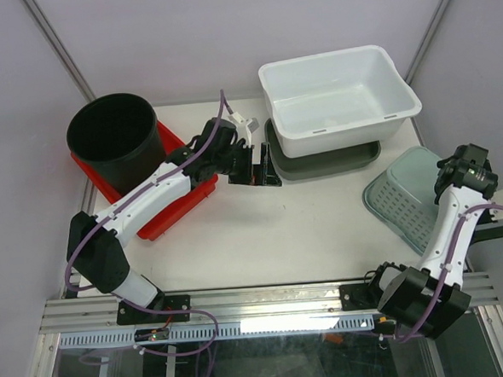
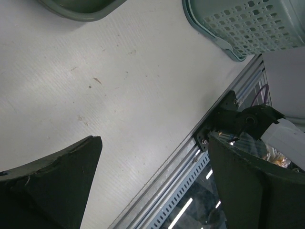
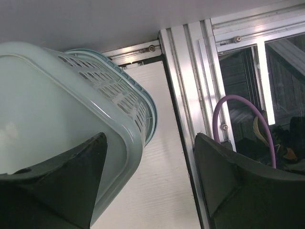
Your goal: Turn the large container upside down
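Basket (image 1: 401,196) sits at right edge of tabletop (image 1: 280,229), base facing up and tilted; its right side is hidden behind the right arm. Right tool (image 1: 466,171) is over it, released, with nothing between the fingers in the wrist view (image 3: 150,143), where the basket (image 3: 57,109) is cut off at left. Left tool (image 1: 259,164) is at centre, spread wide and empty (image 2: 155,143). Tub (image 1: 342,132) covers most of the tray (image 1: 335,162). Bucket (image 1: 139,165) hides much of the red tray (image 1: 172,210).

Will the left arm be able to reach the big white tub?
Probably yes. The left tool is open, close beside the white tub, nothing standing between them. It faces the table, though, so it must turn first.
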`<state>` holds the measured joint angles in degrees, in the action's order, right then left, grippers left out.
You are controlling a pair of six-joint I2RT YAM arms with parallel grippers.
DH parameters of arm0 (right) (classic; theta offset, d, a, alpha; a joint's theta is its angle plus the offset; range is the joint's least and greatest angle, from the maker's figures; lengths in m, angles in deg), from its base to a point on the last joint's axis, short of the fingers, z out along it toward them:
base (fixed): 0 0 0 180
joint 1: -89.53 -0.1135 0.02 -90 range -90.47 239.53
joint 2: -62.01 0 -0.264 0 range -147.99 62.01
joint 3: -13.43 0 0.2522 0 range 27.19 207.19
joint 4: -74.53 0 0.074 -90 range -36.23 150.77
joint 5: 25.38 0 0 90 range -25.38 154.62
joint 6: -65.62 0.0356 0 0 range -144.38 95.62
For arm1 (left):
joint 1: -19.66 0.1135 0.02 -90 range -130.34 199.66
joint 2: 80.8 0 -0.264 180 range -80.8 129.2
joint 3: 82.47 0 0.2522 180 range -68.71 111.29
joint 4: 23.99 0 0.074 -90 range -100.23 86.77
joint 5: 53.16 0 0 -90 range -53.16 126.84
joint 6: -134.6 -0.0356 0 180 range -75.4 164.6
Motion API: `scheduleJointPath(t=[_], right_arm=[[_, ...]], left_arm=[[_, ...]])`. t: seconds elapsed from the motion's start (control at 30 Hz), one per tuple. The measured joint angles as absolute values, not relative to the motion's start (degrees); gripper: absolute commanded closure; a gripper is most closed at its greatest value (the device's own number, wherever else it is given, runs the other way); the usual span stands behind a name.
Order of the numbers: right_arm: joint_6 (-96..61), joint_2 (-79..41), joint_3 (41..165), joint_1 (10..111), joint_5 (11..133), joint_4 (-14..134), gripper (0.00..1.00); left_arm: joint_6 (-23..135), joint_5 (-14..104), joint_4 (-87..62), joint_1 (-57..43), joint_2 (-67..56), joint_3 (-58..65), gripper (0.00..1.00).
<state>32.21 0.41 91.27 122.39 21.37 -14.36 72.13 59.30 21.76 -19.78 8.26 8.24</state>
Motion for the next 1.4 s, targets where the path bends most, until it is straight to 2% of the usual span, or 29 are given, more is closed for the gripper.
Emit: scheduleJointPath(t=[0.33,0.53,0.6,0.7,0.8,0.87,0.93,1.07,1.23,1.4], right_arm=[[34.7,5.2,90.8,122.5,24.5,-21.0,0.31],[28.1,12.5,91.9,122.7,32.3,-20.5,0.32],[22.4,17.2,91.8,122.7,37.8,-15.9,0.3],[12.7,24.5,90.5,122.5,53.0,-5.3,0.31],[7.5,26.0,90.1,122.2,67.1,2.6,0.33],[5.3,24.8,88.8,122.0,75.2,7.3,0.37],[3.6,23.3,87.3,121.4,81.0,10.3,0.46],[1.4,21.0,85.4,118.7,89.0,13.8,0.6],[0.3,18.5,83.3,107.4,88.9,16.8,0.62],[0.2,11.6,82.9,84.8,76.6,17.3,0.61]], left_arm=[[70.7,61.0,21.9,-19.8,8.5,8.2,0.01],[70.5,61.0,21.9,-19.8,9.1,8.2,0.01],[70.5,61.0,21.9,-19.8,9.5,8.3,0.01],[70.5,60.9,22.0,-19.8,10.1,8.4,0.01],[70.5,60.3,22.3,-19.8,10.3,8.7,0.01],[70.5,59.3,22.5,-19.8,10.3,9.0,0.01],[70.6,58.3,22.7,-19.8,10.3,9.3,0.01],[70.8,56.1,22.9,-19.8,10.3,9.7,0.01],[72.3,53.6,22.7,-19.8,12.5,11.1,0.01],[74.5,51.4,22.8,-19.6,15.0,11.6,0.01]])
